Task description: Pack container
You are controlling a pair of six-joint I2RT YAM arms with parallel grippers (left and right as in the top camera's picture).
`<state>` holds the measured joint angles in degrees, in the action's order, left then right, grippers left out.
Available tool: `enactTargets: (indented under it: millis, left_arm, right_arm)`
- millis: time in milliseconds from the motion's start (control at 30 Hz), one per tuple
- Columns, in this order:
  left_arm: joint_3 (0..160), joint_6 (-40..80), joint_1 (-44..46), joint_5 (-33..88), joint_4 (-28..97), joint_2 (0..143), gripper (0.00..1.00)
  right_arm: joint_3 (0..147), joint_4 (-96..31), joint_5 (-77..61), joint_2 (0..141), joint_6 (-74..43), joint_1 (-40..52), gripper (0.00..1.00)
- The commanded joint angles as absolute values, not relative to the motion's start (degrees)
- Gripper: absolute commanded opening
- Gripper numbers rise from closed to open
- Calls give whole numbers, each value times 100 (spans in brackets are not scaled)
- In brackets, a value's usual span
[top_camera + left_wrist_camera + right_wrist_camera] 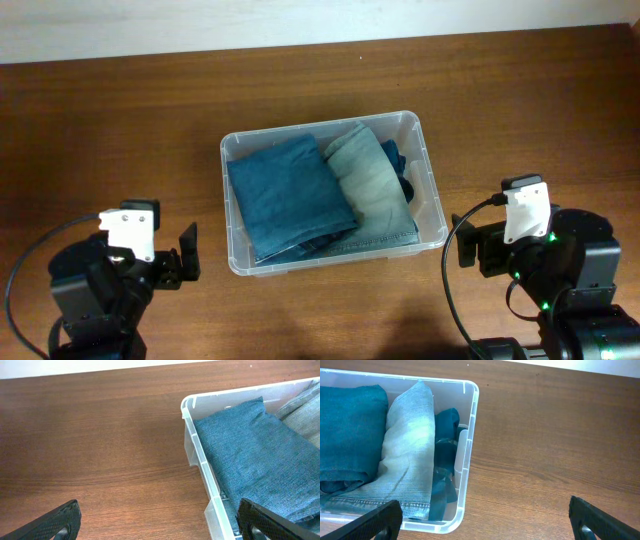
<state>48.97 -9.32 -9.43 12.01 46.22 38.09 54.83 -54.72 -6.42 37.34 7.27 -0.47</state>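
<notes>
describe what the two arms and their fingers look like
Both arms are black with rounded joints. The left arm and right arm each carry a white block near the wrist and a looping black cable. Green lights glow on the right arm. The fingers are black and textured.

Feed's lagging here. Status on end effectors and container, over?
Left end effector open, empty. Right end effector open, empty. Clear rectangular plastic container holds folded dark-blue denim and pale denim. No obstruction seen.
</notes>
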Motion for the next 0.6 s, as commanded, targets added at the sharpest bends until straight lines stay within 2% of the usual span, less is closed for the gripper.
enactTargets:
  millis: [0, 367, 467, 567]
  left_arm:
    - [4851, -860, -952, 1264, 4630, 3817, 100]
    - [4851, -860, -952, 1264, 4630, 3817, 99]
    - [4851, -860, -952, 1264, 4630, 3817, 100]
    - [4851, -860, -952, 1264, 4630, 3817, 100]
  right_arm:
    - [5417, -5468, -548, 3728, 663, -1, 98]
    - [5347, -5457, -539, 3522, 727, -113, 98]
    - [4921, -5137, -650, 2985, 722, -392, 99]
    - [3822, -4185, -808, 1780, 722, -412, 98]
